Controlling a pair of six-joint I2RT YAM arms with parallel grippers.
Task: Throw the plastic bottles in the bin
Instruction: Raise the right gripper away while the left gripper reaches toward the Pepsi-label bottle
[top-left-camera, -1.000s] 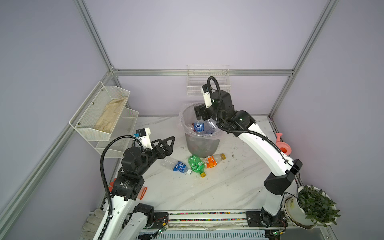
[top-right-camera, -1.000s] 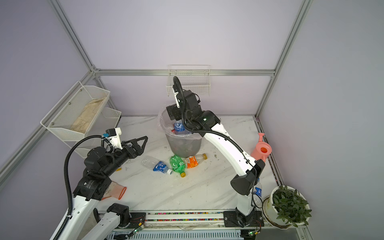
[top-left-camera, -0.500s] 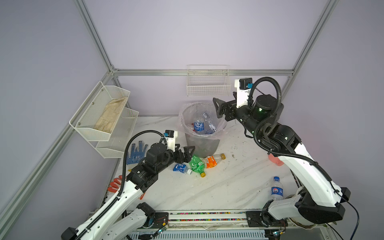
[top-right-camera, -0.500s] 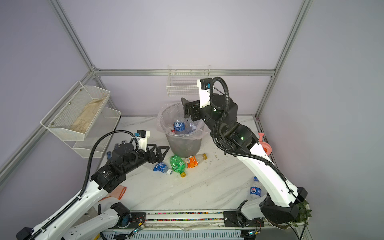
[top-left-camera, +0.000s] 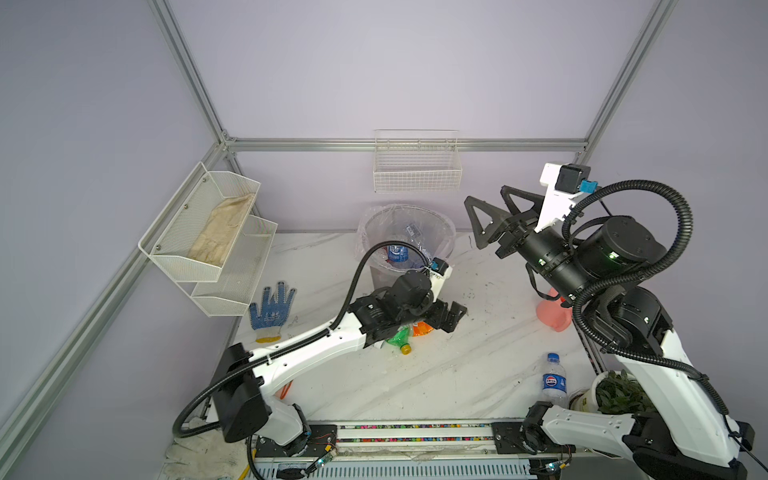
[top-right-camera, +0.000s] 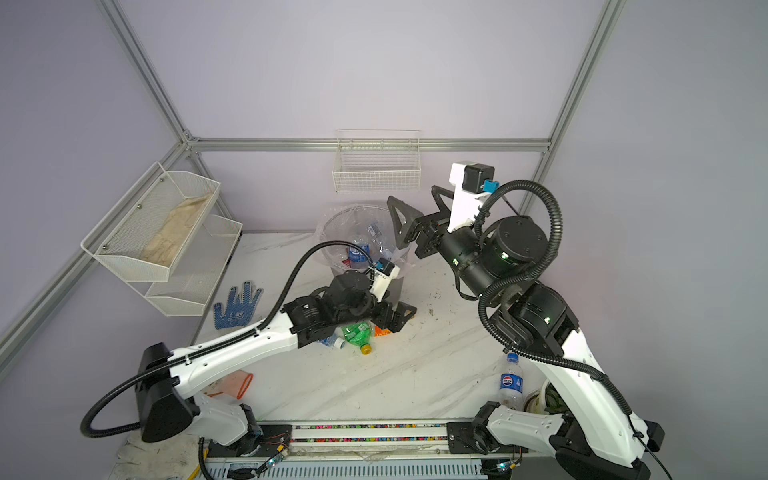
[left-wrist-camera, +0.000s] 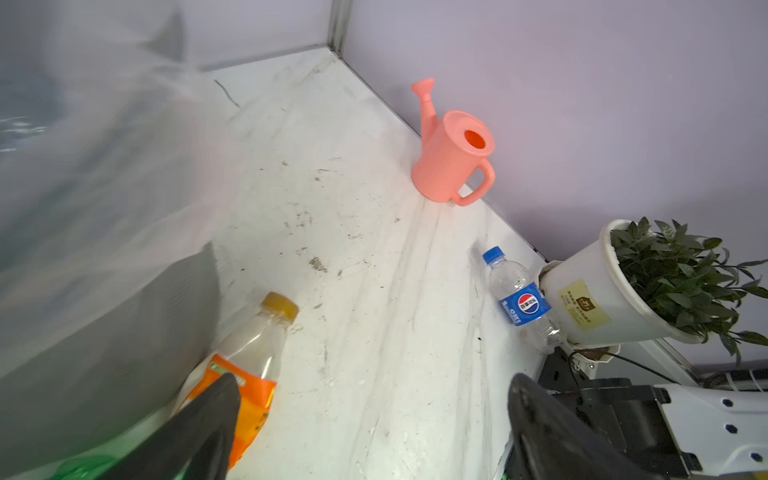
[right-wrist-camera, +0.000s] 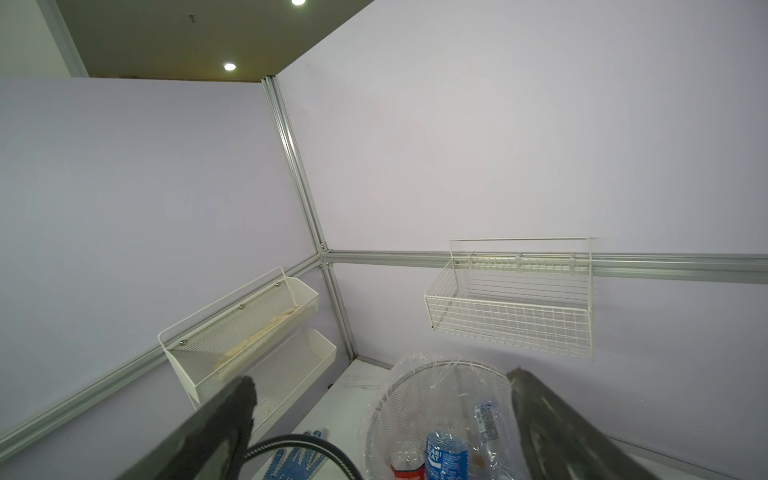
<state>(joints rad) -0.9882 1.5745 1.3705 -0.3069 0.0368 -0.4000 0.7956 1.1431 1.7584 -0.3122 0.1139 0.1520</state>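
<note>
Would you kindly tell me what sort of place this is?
Likely a lab robot cell staged as a home corner: an aluminium frame, the left arm and right arm mounted at a marble-look table, and props like the bin and potted plant.

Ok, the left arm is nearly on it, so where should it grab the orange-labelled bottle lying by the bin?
Take the orange-labelled bottle across its labelled middle, from above. It lies on its side close to the bin, so a sideways approach looks blocked there, and the neck tapers. The left gripper has its jaws open, probably wide enough.
</note>
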